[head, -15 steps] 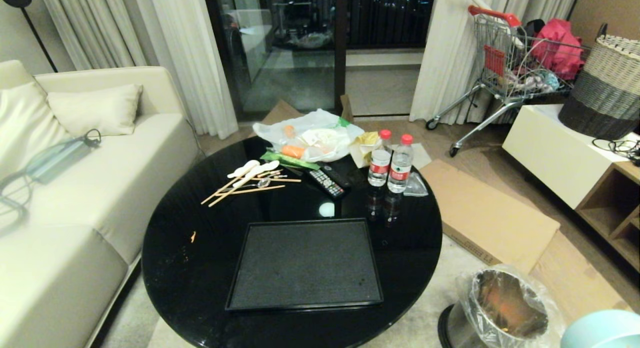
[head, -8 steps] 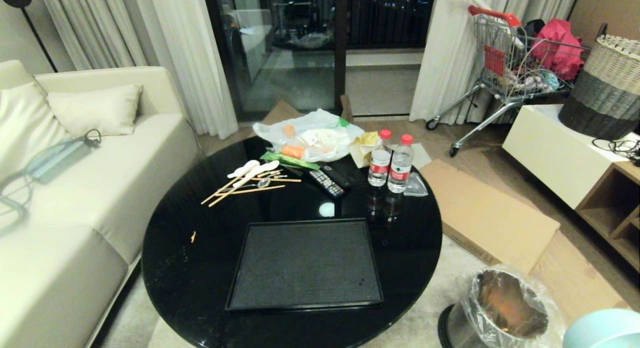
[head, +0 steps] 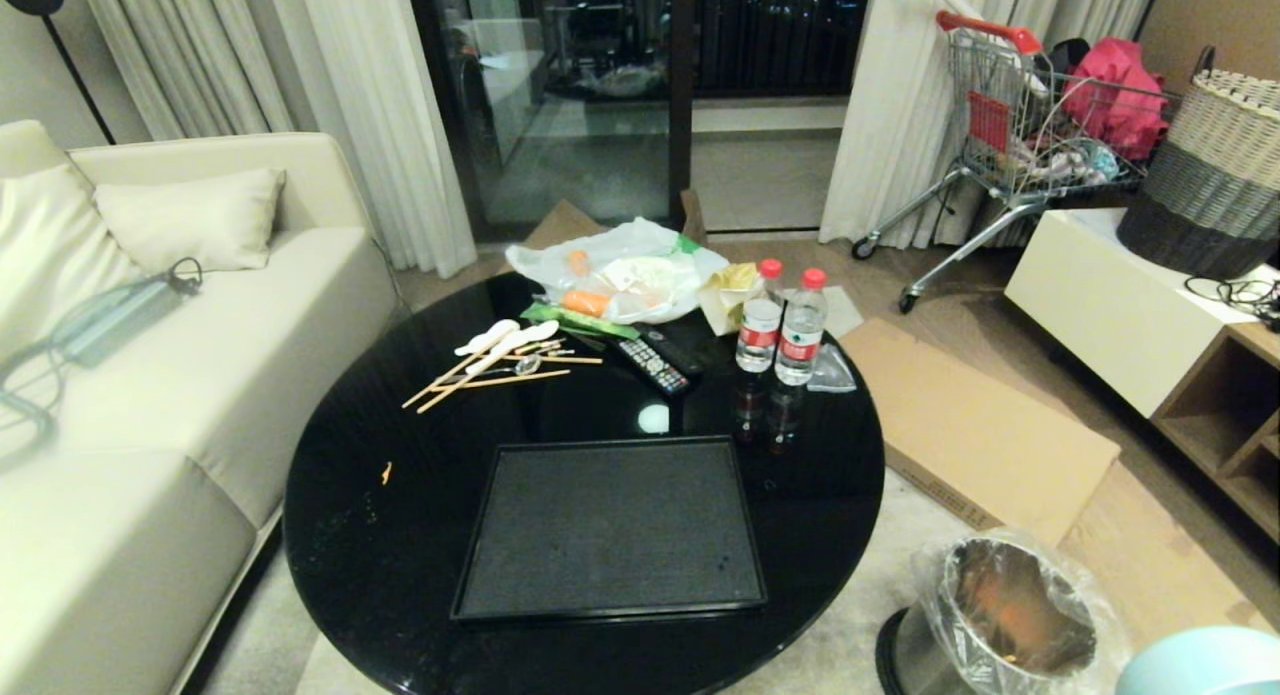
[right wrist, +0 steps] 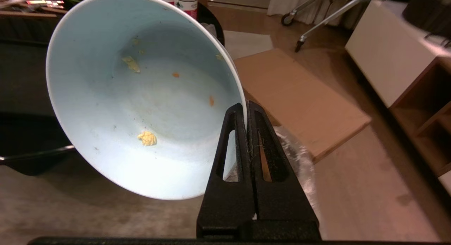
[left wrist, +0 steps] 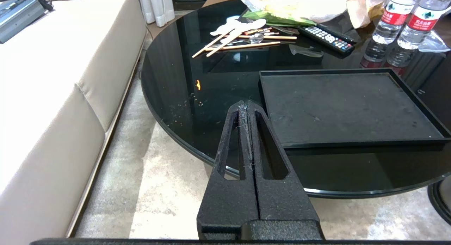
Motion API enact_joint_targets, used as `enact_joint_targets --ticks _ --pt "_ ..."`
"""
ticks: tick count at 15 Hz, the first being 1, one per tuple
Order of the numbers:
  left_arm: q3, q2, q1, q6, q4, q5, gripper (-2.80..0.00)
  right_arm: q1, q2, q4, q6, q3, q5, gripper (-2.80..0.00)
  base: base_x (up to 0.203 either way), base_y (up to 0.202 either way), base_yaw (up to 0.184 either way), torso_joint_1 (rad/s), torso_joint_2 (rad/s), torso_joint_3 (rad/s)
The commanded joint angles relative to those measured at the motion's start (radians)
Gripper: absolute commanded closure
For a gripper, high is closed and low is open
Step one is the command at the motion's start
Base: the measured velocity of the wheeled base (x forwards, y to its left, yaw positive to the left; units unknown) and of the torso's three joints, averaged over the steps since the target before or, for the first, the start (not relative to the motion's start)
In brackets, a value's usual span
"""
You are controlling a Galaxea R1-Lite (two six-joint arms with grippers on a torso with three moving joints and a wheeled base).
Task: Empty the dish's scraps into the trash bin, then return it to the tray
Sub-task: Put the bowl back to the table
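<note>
Beside bin (head: 1010, 615), right claw (right wrist: 246, 109) pinches bowl (right wrist: 141, 97) rim; few scraps (right wrist: 147, 138) cling inside. We tip steeper over bin, then carry to tray (head: 610, 525). Left claw (left wrist: 246, 105) closed, empty.

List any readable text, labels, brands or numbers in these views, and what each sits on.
Nothing can be read with certainty.
Two clear plastic water bottles with red caps: red-and-white labels, print too small.
Black remote control: coloured buttons, markings too small.
Flat black rectangular tray and pale bluish round bowl: no text.

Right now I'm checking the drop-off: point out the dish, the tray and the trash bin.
dish (right wrist: 141, 97), right wrist view, inner wall.
tray (head: 610, 525), head view, bare matte floor.
trash bin (head: 1015, 595), head view, inner metal wall.
</note>
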Motion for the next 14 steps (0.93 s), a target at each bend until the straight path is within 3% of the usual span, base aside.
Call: enact_joint_targets --ticks 1,3,6,14 --pt "0.0 0.0 0.0 0.0 0.0 0.001 0.0 0.0 0.003 0.004 -0.02 -0.019 0.013 0.0 0.0 0.0 0.0 0.0 0.0 0.0" --pt "0.0 0.0 0.0 -0.002 0.0 0.001 0.0 0.0 0.056 0.012 -0.019 -0.067 0.103 0.0 0.0 0.0 0.0 0.0 0.0 0.0" --pt "0.0 0.0 0.0 -0.002 0.0 0.001 0.0 0.0 0.216 0.01 -0.028 -0.141 0.156 0.0 0.0 0.0 0.0 0.0 0.0 0.0" --pt "0.0 0.0 0.0 -0.002 0.0 0.001 0.0 0.01 0.825 -0.037 -0.101 -0.273 0.232 0.0 0.0 0.0 0.0 0.0 0.0 0.0"
